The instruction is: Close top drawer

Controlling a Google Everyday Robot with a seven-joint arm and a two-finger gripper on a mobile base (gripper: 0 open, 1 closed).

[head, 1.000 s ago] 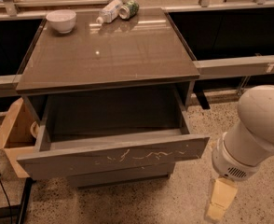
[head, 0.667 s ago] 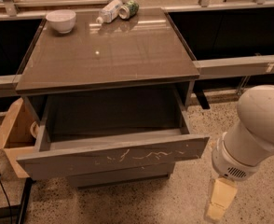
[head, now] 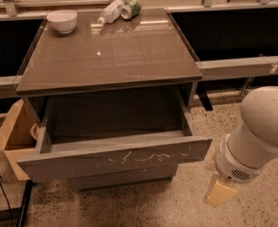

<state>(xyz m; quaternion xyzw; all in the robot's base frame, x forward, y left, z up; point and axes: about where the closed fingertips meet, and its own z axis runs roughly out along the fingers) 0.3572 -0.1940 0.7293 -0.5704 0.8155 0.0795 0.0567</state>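
The gripper (head: 220,193) sits low near the front right corner of the table (head: 129,60), showing below the white arm (head: 262,131), which the right picture edge cuts off. The top drawer (head: 115,160) covers most of the drawer below (head: 125,178). The labels of the bottle (head: 109,11) and the can (head: 132,8) at the back edge are unreadable.

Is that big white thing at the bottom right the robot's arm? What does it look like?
Yes. The arm is a smooth, rounded white shell ending in a ringed collar with a small dark grille. Below it, right of the open top drawer, the gripper shows as a pale cream blocky piece. No cables show on the arm.
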